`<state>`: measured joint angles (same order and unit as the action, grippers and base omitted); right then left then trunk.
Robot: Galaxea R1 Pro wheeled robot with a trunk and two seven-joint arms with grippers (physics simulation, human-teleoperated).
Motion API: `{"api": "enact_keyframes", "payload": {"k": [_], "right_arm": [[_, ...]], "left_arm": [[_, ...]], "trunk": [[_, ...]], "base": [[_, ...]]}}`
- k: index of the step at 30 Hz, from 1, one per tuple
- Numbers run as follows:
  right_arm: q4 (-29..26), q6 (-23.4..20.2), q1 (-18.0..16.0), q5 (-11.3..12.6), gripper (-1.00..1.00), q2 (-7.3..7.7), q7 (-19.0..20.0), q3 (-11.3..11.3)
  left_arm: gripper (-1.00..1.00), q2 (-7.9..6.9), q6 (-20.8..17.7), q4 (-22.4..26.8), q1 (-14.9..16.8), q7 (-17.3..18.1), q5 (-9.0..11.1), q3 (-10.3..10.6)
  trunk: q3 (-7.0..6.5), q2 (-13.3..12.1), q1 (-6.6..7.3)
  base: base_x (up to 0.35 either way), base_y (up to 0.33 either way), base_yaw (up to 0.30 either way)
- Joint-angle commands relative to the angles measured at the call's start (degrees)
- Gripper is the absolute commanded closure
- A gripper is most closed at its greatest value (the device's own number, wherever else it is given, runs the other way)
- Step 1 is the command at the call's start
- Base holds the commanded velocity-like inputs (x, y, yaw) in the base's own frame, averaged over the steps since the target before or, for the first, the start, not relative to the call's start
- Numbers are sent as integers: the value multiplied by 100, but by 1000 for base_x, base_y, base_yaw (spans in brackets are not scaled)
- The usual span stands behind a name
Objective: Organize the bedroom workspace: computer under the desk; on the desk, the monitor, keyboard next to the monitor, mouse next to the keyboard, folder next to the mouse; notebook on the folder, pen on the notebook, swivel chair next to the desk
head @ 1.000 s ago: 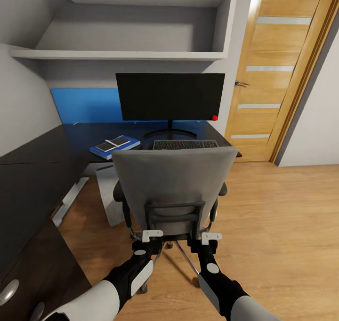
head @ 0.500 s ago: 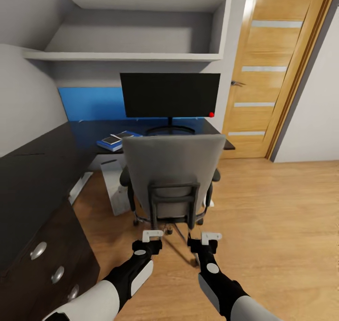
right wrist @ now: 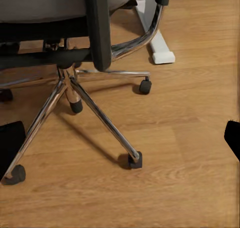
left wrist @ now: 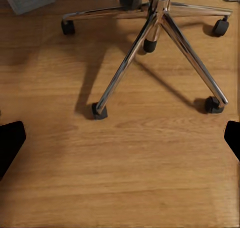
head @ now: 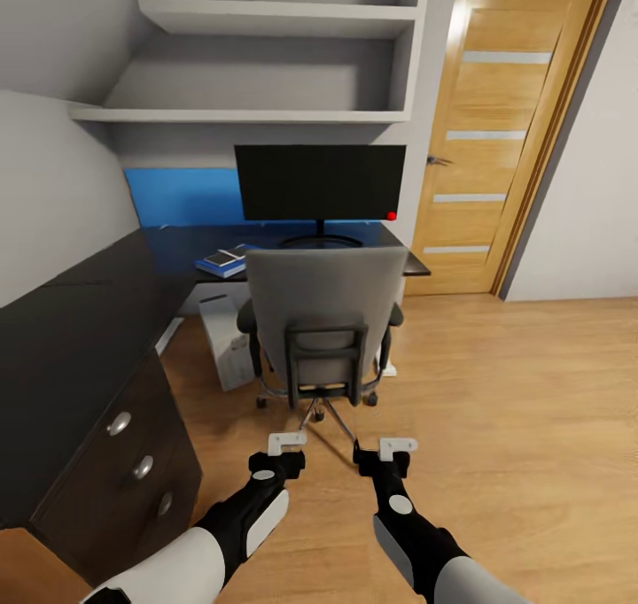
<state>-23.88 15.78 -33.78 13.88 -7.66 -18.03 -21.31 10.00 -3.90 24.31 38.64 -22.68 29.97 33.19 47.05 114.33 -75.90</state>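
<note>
I record the swivel chair (head: 321,325) standing in front of the desk (head: 97,321), its back towards me, tucked close against the front edge below the monitor (head: 320,182). The monitor stands upright on the desk top. To its left a blue folder (head: 223,264) lies on the desk with a small grey notebook (head: 218,259) resting on it; I cannot tell whether a pen is there, and the chair back hides the keyboard and mouse area. The computer (head: 225,343) sits on the floor under the desk, just beside the chair's left side. My left gripper (head: 285,445) and right gripper (head: 396,448) hang low over the wooden floor, clear of the chair's chrome base; in the wrist views the dark fingertips sit far apart at the frame edges with nothing between them, so both are spread wide and empty. In my judgement the step in hand is confirming the chair's placement next to the desk, and the task appears close to complete. To do it well I should keep both arms clear of the casters (left wrist: 99,111), avoid nudging the star base, and check that the chair stays square to the desk without pressing on the computer.
</note>
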Motion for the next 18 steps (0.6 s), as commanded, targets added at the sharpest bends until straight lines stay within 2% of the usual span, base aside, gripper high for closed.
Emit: {"api": "enact_keyframes", "payload": {"k": [1, 11, 18], "right_arm": [[5, 26, -6, 60, -100, 3, -34, -48], [6, 22, -6, 62, -100, 1, -34, -48], [6, 45, -6, 54, -100, 8, -40, -32]], "left_arm": [[-100, 0, -27, 4, 4, -43, 5, 24], [-100, 0, -32, 4, 4, -49, 14, 13], [-100, 0, -27, 29, 3, -74, 18, -3]], "trunk": [[-13, -39, 27], [-193, -440, 247], [-319, -721, 400]], "base": [[-337, 0, 0], [-323, 0, 0], [-29, 0, 0]]}}
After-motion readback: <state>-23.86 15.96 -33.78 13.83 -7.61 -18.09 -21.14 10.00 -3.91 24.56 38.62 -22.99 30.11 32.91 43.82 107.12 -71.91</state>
